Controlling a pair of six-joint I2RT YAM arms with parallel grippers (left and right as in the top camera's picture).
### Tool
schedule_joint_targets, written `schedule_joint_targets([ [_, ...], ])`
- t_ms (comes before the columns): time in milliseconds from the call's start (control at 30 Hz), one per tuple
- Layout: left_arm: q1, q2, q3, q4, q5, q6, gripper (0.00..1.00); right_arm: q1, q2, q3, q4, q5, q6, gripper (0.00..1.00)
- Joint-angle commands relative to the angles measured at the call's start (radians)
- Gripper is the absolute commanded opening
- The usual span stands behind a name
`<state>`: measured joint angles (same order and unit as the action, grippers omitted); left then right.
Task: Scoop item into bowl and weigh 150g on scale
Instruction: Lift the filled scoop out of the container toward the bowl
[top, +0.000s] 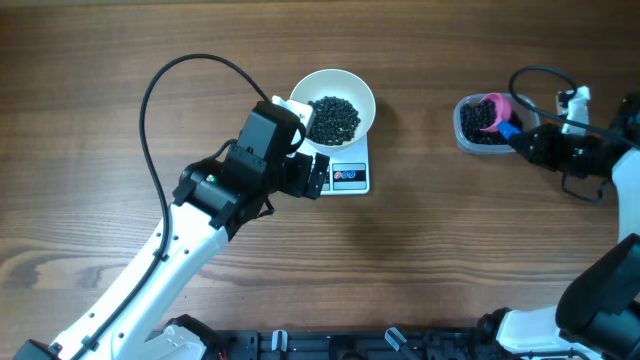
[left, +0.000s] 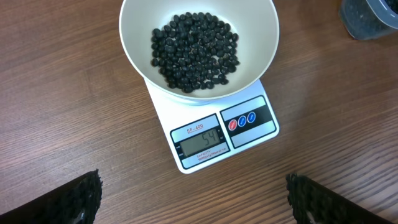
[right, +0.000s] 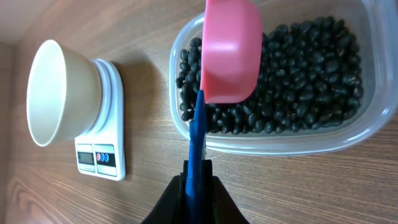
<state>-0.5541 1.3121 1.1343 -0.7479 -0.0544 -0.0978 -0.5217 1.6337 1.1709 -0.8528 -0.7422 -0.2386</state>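
Observation:
The white bowl (top: 333, 110) stands on the white scale (top: 350, 176) and holds a heap of black pellets, the item (top: 333, 118). In the left wrist view the bowl (left: 255, 37) and item (left: 195, 51) sit above the scale (left: 205, 144), whose display is lit. My left gripper (left: 194, 202) is open just in front of the scale, with only bare wood between its fingertips (left: 81, 196). My right gripper (right: 198, 177) is shut on the blue handle of a pink scoop (right: 230, 50), which is held over the clear tub (right: 261, 140) of more pellets (right: 298, 74).
The clear tub (top: 465, 135) sits at the right side of the table, about the bowl's width from the scale. A black cable (top: 160, 90) loops over the table behind the left arm. The table's front edge runs along a dark rail (top: 330, 345).

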Motion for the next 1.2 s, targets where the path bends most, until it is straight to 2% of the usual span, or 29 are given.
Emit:
schedule_joint_targets([
  [0, 0.002, 0.008, 0.014, 0.003, 0.008, 0.015, 1.0, -0.043, 0.012, 0.0, 0.001, -0.125, 0.006, 0.04],
  [233, 0.002, 0.007, 0.014, 0.003, 0.008, 0.015, 1.0, -0.119, 0.012, 0.0, -0.002, -0.208, 0.047, 0.04],
  [500, 0.002, 0.008, 0.014, 0.003, 0.008, 0.015, 1.0, -0.172, 0.012, 0.0, -0.006, -0.42, 0.066, 0.04],
  [767, 0.002, 0.008, 0.014, 0.003, 0.008, 0.015, 1.0, -0.172, 0.012, 0.0, -0.029, -0.458, 0.089, 0.04],
  [933, 0.002, 0.008, 0.014, 0.003, 0.008, 0.015, 1.0, -0.161, 0.012, 0.0, -0.026, -0.586, 0.121, 0.04],
  [1167, 0.002, 0.008, 0.014, 0.003, 0.008, 0.015, 1.0, -0.047, 0.012, 0.0, -0.019, -0.606, 0.171, 0.04],
])
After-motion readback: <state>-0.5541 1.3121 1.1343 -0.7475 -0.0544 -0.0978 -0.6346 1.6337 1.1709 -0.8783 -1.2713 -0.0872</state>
